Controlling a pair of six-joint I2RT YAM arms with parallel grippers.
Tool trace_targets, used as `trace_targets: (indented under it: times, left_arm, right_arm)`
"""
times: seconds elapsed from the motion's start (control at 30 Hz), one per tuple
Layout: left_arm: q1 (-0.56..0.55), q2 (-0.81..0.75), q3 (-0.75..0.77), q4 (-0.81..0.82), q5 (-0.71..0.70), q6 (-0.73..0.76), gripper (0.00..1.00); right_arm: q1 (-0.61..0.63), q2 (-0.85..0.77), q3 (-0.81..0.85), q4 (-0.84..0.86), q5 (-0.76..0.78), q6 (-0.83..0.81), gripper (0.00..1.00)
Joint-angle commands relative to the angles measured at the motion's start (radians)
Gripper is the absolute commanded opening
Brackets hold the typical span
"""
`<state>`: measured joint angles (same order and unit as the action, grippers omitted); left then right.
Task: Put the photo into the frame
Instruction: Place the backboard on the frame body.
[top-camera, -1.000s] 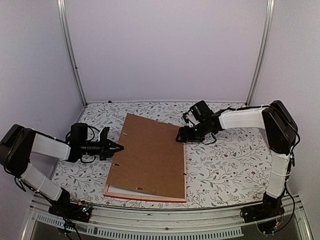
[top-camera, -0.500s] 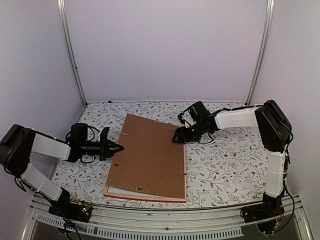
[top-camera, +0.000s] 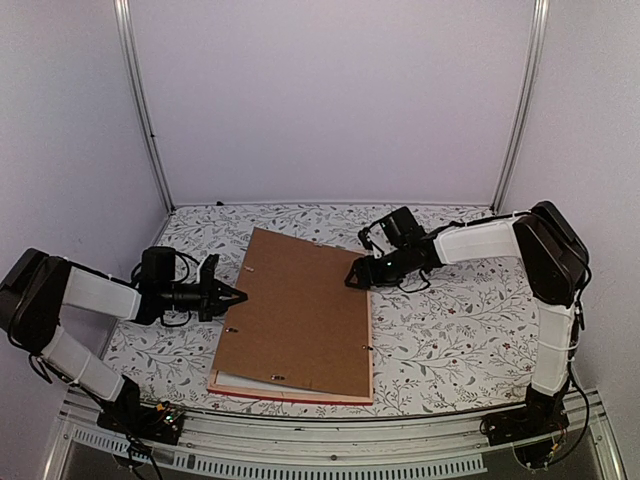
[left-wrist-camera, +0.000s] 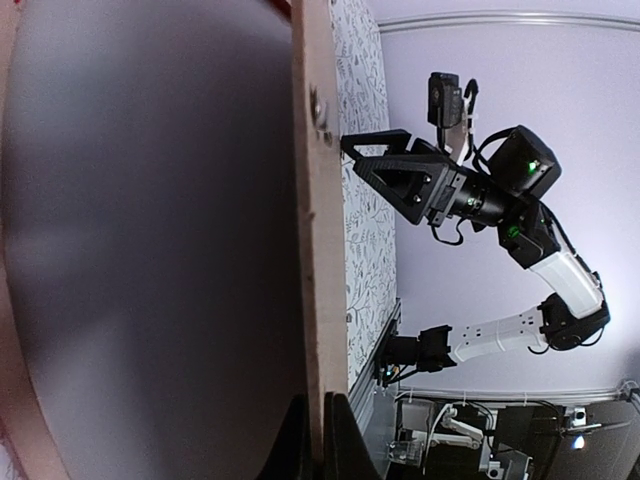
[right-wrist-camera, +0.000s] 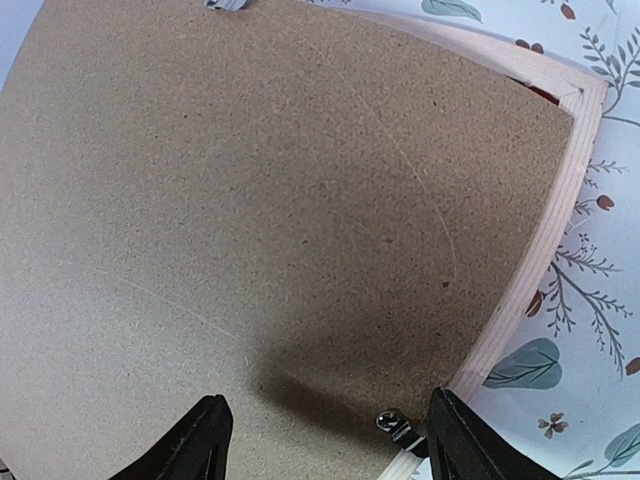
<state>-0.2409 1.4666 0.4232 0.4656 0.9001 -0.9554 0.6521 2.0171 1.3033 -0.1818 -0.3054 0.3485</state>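
The frame (top-camera: 300, 394) lies face down on the table, pale wood back up and red edge along its near side. A brown backing board (top-camera: 300, 310) rests on it at a tilt, its left edge raised. My left gripper (top-camera: 240, 296) is shut on that raised edge; in the left wrist view the board's edge (left-wrist-camera: 318, 250) runs between the closed fingers (left-wrist-camera: 292, 450). My right gripper (top-camera: 352, 276) hovers open over the board's far right edge, its fingertips (right-wrist-camera: 205, 440) spread above the board (right-wrist-camera: 250, 200) beside the frame's rail (right-wrist-camera: 555, 230). The photo is hidden.
A small metal turn clip (right-wrist-camera: 400, 428) sits at the frame's rail by my right fingertips. A white sheet edge (top-camera: 228, 380) shows under the board's near left corner; I cannot tell what it is. The floral tablecloth (top-camera: 450, 330) lies to the right.
My right gripper has shifted slightly left and lower, over the board's far right edge. The left gripper and the raised board have not moved.
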Motion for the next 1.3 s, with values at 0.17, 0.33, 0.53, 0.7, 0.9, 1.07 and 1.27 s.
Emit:
trace_targets:
  times: [0.17,0.33,0.53,0.7,0.9,1.07,1.27]
  left_arm:
    - [0.005,-0.007,-0.006,-0.041,-0.054,0.079,0.0]
    - [0.004,-0.006,-0.007,-0.044,-0.059,0.083,0.0]
    - [0.006,0.0,-0.011,-0.042,-0.062,0.086,0.0]
    - [0.005,0.004,-0.012,-0.041,-0.067,0.086,0.0]
    - [0.004,0.008,-0.015,-0.035,-0.069,0.085,0.0]
    - [0.005,0.008,-0.018,-0.032,-0.071,0.084,0.0]
    - [0.005,0.007,-0.023,-0.029,-0.076,0.082,0.0]
  right_arm:
    - [0.047,-0.045,-0.042,-0.025,-0.046,0.042,0.7]
    - [0.067,-0.063,-0.047,-0.03,-0.04,0.054,0.7]
    - [0.096,-0.083,-0.047,-0.039,-0.035,0.066,0.7]
    - [0.112,-0.114,-0.074,-0.063,-0.01,0.074,0.7]
    - [0.112,-0.207,-0.155,-0.101,0.057,0.096,0.7]
    - [0.119,-0.274,-0.221,-0.105,0.05,0.113,0.7]
    - [0.175,-0.316,-0.25,-0.13,0.055,0.119,0.7]
